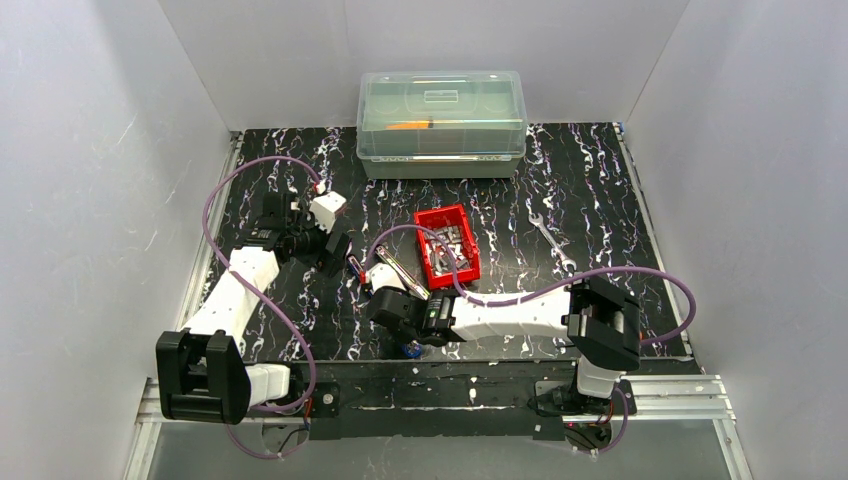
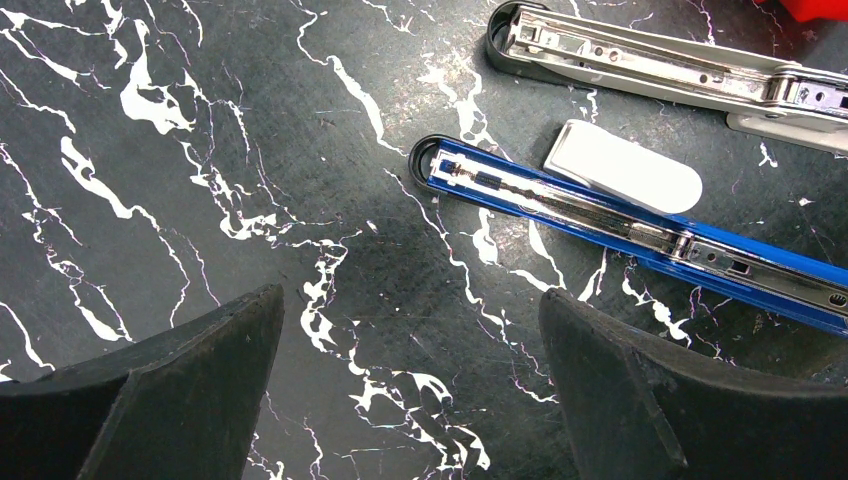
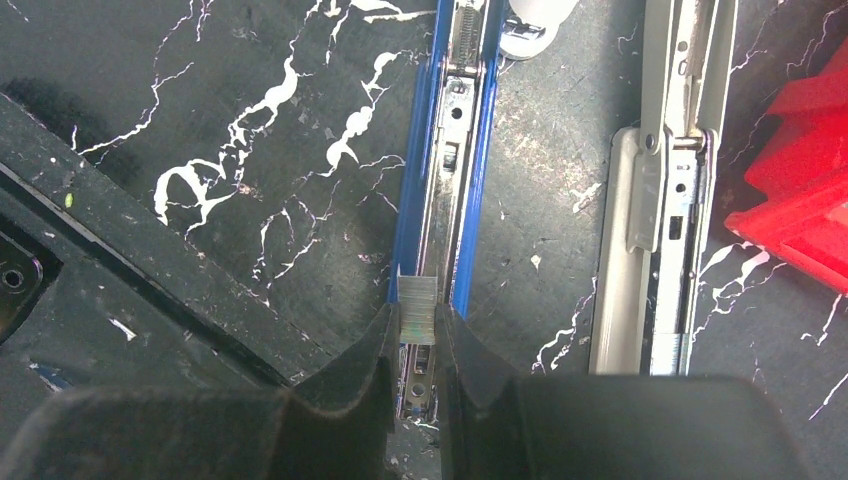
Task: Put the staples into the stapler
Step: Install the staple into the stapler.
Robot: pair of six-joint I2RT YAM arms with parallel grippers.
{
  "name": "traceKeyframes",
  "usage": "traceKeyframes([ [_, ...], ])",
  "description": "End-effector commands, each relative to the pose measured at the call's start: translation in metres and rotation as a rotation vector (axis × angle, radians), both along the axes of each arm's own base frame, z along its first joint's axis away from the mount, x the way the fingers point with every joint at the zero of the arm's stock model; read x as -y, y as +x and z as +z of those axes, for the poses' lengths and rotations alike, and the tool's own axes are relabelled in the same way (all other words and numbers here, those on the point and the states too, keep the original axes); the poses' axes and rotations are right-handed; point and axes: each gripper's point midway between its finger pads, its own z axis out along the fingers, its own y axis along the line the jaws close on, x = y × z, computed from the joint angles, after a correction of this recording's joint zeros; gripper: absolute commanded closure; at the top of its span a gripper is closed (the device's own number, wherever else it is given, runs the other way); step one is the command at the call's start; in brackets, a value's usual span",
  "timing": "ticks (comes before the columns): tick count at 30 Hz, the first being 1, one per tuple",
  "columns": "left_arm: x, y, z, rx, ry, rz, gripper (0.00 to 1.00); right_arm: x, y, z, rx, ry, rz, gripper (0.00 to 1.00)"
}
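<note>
Plain white walls (image 1: 90, 200) close in the desk (image 1: 600, 180) on its left, far and right edges, meeting at the two far corners. The desk top is black with white marble-like veins, and it gleams faintly under soft, even light. Silvery metal rails (image 1: 680, 395) run along its near edge and sides.

The staples (image 3: 418, 308) are bright ribbed metal. The blue stapler (image 3: 455, 150) has a glossy shell and shiny metal channel; the table (image 2: 200, 150) looks matt.
</note>
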Motion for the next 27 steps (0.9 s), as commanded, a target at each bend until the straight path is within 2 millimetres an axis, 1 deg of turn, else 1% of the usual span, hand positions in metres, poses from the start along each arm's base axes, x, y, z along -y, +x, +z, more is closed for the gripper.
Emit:
traceKeyframes([
  [1,0.0017,-0.0070,0.0036,-0.007,-0.018,-0.007,0.01,-0.0051,0.0039,0.0001,0.008,0.024,-0.010,0.98],
  [7,0.0021,-0.0093,0.0032,-0.013,-0.020,-0.010,0.01,-0.0045,0.0046,-0.0001,0.007,0.025,-0.012,0.98],
  [14,0.0031,-0.0082,0.0064,-0.006,-0.025,-0.013,0.01,-0.0042,0.0057,-0.0009,0.004,0.027,-0.015,0.98],
  [27,0.0029,-0.0083,0.0061,-0.007,-0.023,-0.014,0.01,-0.0060,0.0050,-0.0057,-0.011,0.020,-0.007,0.98],
])
